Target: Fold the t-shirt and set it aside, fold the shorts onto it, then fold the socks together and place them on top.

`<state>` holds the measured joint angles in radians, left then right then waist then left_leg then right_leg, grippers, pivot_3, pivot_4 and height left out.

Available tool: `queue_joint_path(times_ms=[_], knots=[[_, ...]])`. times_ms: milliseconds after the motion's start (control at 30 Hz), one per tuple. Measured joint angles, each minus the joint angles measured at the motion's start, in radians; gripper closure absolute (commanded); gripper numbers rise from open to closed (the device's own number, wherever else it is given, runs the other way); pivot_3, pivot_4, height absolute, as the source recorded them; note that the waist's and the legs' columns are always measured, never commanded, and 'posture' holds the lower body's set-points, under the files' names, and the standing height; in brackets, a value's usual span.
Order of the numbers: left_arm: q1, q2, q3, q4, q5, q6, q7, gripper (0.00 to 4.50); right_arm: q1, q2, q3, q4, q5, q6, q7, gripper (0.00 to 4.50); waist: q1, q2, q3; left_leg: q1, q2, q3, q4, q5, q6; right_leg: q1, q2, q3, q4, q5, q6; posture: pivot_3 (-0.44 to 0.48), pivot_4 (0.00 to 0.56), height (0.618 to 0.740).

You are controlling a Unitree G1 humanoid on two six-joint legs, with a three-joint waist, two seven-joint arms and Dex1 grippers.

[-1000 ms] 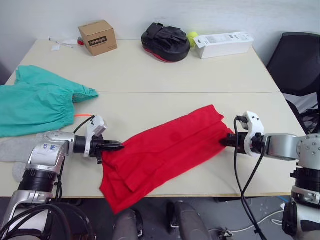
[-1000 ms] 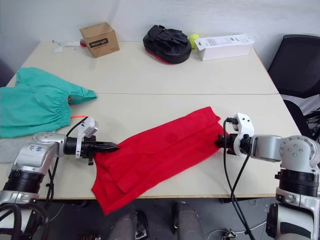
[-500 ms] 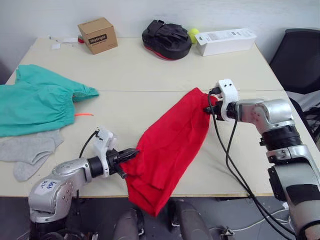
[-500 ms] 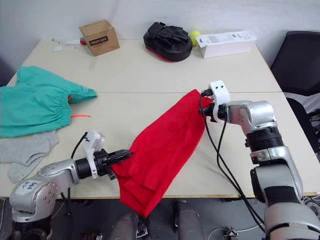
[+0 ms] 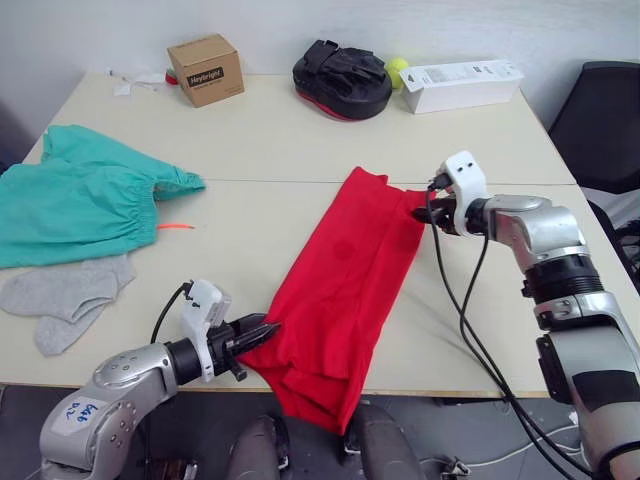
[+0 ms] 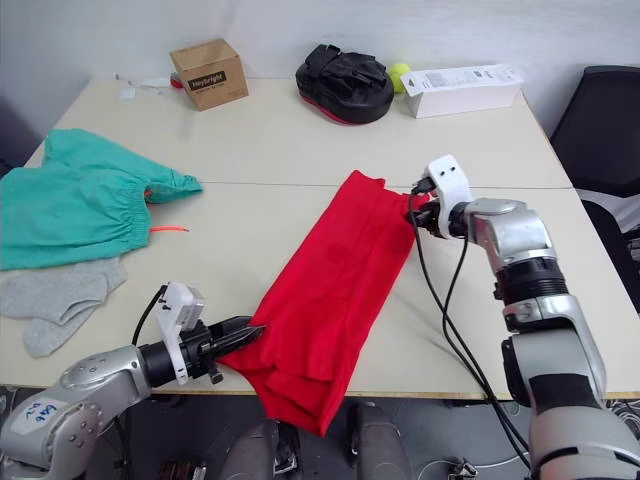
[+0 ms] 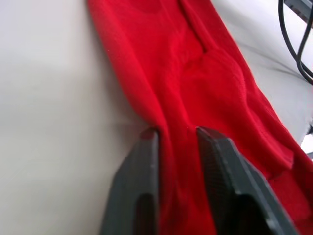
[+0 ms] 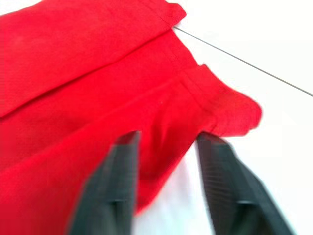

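Change: the t-shirt (image 5: 345, 275) has swung from a slanted lie across the table to a band running from mid-table to the near edge; both arms came round with it.
Table (image 5: 270, 140): pale top, seam across the middle.
T-shirt: red, folded lengthwise, near end drooping over the table's front edge.
Shorts (image 5: 80, 205): teal-green, bunched at the left edge, orange drawstring showing.
Right gripper (image 6: 415, 212): fingers opening at the shirt's far corner.
Left gripper (image 6: 240, 335): fingers opening around the shirt's near-left edge.
Socks (image 5: 60, 300): grey pair, just before the shorts.
Far edge: cardboard box (image 5: 205, 70), black pad (image 5: 340, 78), white carton (image 5: 462, 84), yellow-green ball (image 5: 398, 68).
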<state>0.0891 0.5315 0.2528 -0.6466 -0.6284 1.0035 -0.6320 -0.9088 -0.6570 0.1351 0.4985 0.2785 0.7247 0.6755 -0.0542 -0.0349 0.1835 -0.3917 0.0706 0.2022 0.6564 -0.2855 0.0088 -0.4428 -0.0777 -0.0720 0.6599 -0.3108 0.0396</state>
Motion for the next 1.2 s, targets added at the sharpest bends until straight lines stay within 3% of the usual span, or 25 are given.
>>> queue_joint_path(times_ms=[167,233,333,433,600,733,800,1067,1200], knots=[[-0.040,0.218,0.103,0.159,-0.065,-0.016,-0.181,0.51,0.177,-0.181,-0.114,-0.273,0.134,0.232,0.157,0.01,0.005,0.002,0.001,0.000,0.000,-0.001,-0.003,-0.001,0.001,0.000,-0.001,-0.002,-0.002,-0.001,-0.002,0.000,0.150,0.740],[-0.057,0.284,0.096,0.234,-0.049,-0.075,-0.252,0.02,0.260,-0.241,-0.157,-0.393,0.215,0.335,0.212,0.00,0.002,0.004,0.002,0.000,-0.001,-0.001,-0.005,-0.002,0.001,-0.001,-0.002,-0.002,-0.004,-0.001,-0.002,0.000,0.150,0.740],[-0.156,0.317,0.049,0.369,0.029,-0.244,-0.333,0.02,0.397,-0.300,-0.231,-0.582,0.334,0.472,0.269,0.00,0.002,0.004,0.002,0.000,0.000,-0.001,-0.007,-0.002,0.000,0.000,-0.001,-0.004,-0.005,-0.001,-0.002,0.000,0.150,0.740],[-0.307,0.311,-0.029,0.437,0.047,-0.264,-0.348,0.02,0.477,-0.298,-0.279,-0.727,0.425,0.567,0.264,0.00,0.004,0.004,0.002,0.000,-0.001,-0.001,-0.007,-0.002,0.001,0.000,-0.001,-0.003,-0.005,-0.001,-0.002,0.000,0.150,0.740],[-0.632,0.168,-0.239,0.660,0.145,-0.233,-0.293,0.02,0.613,-0.225,-0.308,-0.955,0.552,0.726,0.186,0.00,0.027,0.003,0.002,0.000,-0.002,-0.001,-0.005,-0.001,0.002,0.000,-0.001,-0.003,-0.005,0.001,0.000,0.000,0.150,0.740],[-0.827,0.050,-0.384,0.867,0.229,-0.219,-0.285,0.02,0.620,-0.086,-0.310,-1.014,0.588,0.834,0.069,0.00,0.026,0.002,0.002,-0.003,-0.003,0.000,-0.002,-0.001,0.004,-0.001,-0.001,-0.002,-0.005,0.002,0.003,0.000,0.150,0.740],[-0.906,0.000,-0.420,0.971,0.268,-0.248,-0.285,0.02,0.647,-0.076,-0.307,-1.029,0.637,0.869,0.024,0.00,0.027,0.002,0.002,-0.005,-0.003,-0.001,0.001,-0.001,0.005,-0.002,-0.001,-0.003,-0.004,0.002,0.003,0.000,0.150,0.740],[-1.156,-0.172,-0.430,1.477,0.405,-0.406,-0.259,0.02,0.716,-0.041,-0.298,-1.087,0.831,0.871,-0.163,0.00,0.025,-0.001,0.001,-0.008,-0.002,-0.003,0.006,-0.002,0.006,-0.002,0.000,-0.005,-0.004,0.002,0.003,0.000,0.150,0.740],[-1.227,-0.216,-0.412,1.624,0.436,-0.452,-0.260,0.02,0.706,0.021,-0.293,-1.074,0.890,0.873,-0.268,0.00,0.025,-0.005,-0.002,-0.007,-0.001,-0.004,0.006,-0.002,0.006,-0.001,0.000,-0.006,-0.003,0.003,0.003,0.000,0.150,0.740]])
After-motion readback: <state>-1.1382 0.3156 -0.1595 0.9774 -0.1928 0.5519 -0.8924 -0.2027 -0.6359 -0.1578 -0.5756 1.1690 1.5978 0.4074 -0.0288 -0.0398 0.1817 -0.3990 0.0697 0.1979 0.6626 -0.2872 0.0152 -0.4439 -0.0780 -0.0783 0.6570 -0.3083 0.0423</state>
